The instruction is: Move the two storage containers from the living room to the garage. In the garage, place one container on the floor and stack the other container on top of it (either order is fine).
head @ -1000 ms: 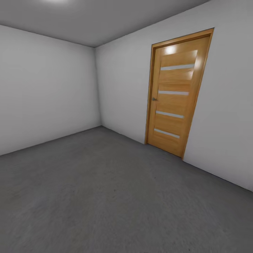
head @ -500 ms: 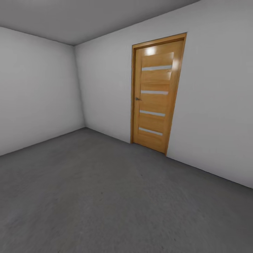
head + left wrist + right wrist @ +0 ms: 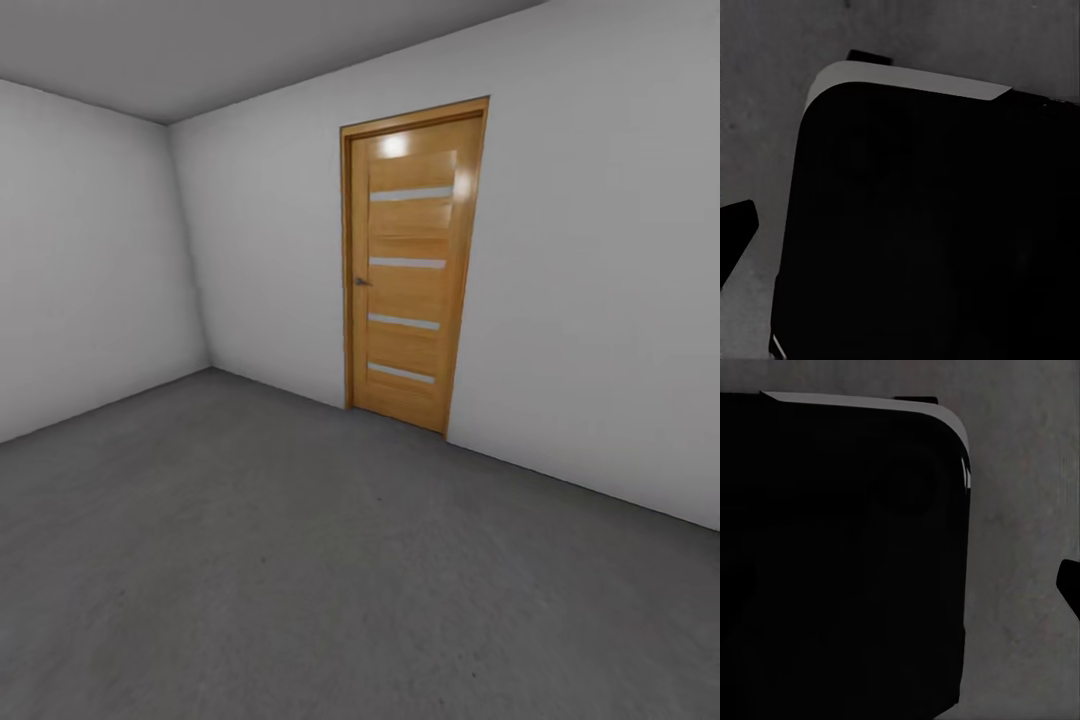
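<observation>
standing in the garage on the rough, speckled dark grey concrete floor [image 3: 300, 560], facing a closed honey-wood door [image 3: 410, 265] with four frosted slits in a plain light-grey wall [image 3: 600, 300], with no orange bin in sight, gripper states impossible to tell, and likely risking a bump at the door.

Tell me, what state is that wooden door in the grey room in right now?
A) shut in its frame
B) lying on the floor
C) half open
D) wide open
A: the wooden door sits flush within its frame, with no gap showing, above the floor.
</observation>
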Available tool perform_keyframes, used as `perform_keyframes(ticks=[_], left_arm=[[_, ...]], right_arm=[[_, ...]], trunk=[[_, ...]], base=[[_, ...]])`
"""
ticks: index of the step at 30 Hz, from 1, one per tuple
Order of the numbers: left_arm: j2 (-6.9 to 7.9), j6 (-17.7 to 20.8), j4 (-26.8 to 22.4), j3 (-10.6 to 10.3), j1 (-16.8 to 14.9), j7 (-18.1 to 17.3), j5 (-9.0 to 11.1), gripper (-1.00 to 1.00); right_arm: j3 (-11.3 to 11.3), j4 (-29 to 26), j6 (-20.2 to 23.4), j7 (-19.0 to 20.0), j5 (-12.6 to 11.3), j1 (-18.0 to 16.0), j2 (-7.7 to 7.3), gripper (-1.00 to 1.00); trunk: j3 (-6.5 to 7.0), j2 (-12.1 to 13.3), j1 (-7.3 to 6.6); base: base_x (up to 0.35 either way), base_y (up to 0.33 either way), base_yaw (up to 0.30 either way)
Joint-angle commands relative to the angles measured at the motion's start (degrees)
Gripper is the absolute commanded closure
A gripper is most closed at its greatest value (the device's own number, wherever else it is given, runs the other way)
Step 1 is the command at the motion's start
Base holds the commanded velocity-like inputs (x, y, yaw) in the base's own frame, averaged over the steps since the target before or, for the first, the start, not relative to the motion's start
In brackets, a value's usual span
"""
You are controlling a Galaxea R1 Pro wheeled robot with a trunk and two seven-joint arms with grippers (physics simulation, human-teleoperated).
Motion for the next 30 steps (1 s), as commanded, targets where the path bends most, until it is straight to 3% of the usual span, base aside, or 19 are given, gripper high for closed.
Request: perform_keyframes(ticks=[1,30], left_arm=[[0.03,-0.09,0.00,-0.13,-0.01,-0.01,0.43,-1.00],[0.14,0.60,0.00,0.01,-0.01,-0.01,0.43,-1.00]], right_arm=[[0.03,0.03,-0.21,-0.01,-0.01,0.00,0.01,-1.00],[0.27,0.03,-0.17,-0.06,0.61,0.00,-0.12,-1.00]], trunk=[[-0.04,-0.02,0.03],[-0.04,-0.02,0.03]], base=[[0.270,0.000,-0.015],[0.320,0.000,-0.001]])
